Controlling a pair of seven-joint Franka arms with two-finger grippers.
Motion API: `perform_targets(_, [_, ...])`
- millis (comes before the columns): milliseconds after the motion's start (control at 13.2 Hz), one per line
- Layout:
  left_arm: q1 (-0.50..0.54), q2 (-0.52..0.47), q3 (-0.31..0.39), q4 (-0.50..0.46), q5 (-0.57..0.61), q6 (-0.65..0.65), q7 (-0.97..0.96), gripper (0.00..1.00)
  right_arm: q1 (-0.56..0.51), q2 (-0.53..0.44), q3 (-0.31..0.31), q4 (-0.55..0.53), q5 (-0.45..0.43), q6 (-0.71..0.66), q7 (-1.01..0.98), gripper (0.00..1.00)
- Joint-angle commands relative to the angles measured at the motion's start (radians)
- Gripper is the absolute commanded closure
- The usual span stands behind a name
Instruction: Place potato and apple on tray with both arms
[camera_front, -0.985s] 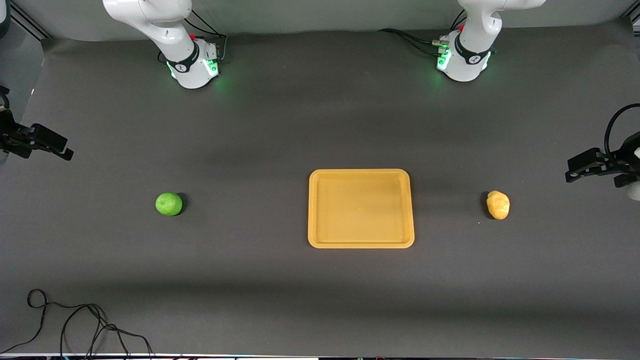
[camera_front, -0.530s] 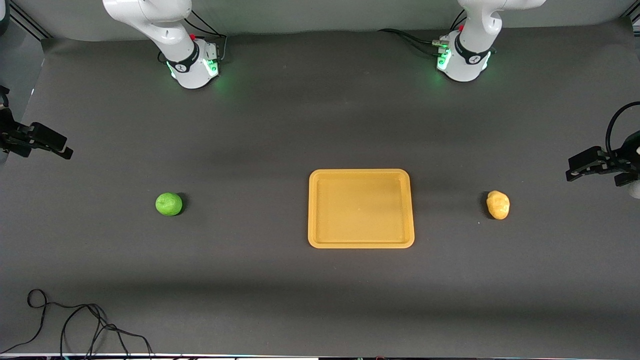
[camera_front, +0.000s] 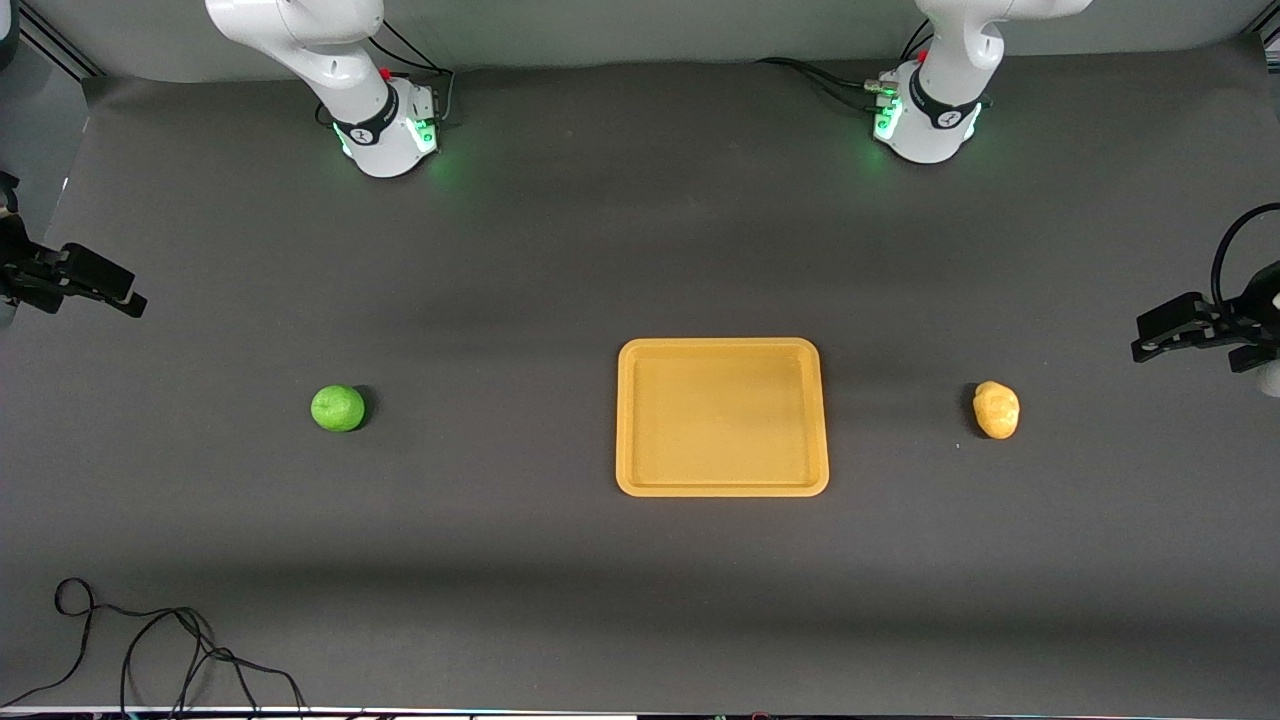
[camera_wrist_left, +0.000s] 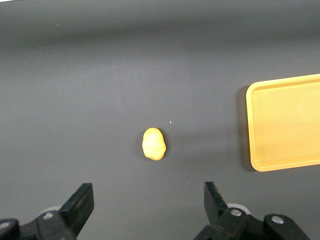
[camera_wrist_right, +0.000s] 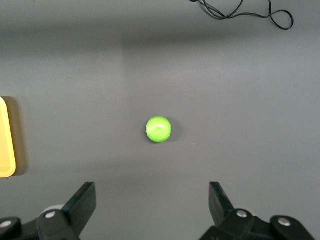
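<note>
The green apple (camera_front: 338, 408) lies on the dark table toward the right arm's end. The yellow potato (camera_front: 996, 409) lies toward the left arm's end. The yellow-orange tray (camera_front: 722, 420) sits between them and holds nothing. My left gripper (camera_front: 1140, 348) is open and empty over the table's end, apart from the potato. My right gripper (camera_front: 135, 303) is open and empty over the other end, apart from the apple. The left wrist view shows the potato (camera_wrist_left: 153, 144), the tray (camera_wrist_left: 287, 125) and the open gripper (camera_wrist_left: 148, 194). The right wrist view shows the apple (camera_wrist_right: 159, 129) and the open gripper (camera_wrist_right: 152, 194).
A loose black cable (camera_front: 150, 640) lies at the table's front corner at the right arm's end; it also shows in the right wrist view (camera_wrist_right: 240, 10). The two arm bases (camera_front: 385, 135) (camera_front: 925, 125) stand along the table's back edge.
The right gripper has not moved. The left gripper, apple, potato and tray have not moved.
</note>
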Motion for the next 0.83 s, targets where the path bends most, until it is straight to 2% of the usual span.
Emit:
perform_targets(0, [-0.002, -0.016, 0.004, -0.007, -0.003, -0.013, 0.014, 0.01, 0.008, -0.007, -0.003, 0.013, 0.0, -0.015, 0.006, 0.0])
perform_targets(758, [-0.003, -0.015, 0.006, -0.005, 0.011, -0.011, 0.012, 0.01, 0.007, -0.006, -0.005, 0.008, 0.0, -0.013, 0.004, 0.0])
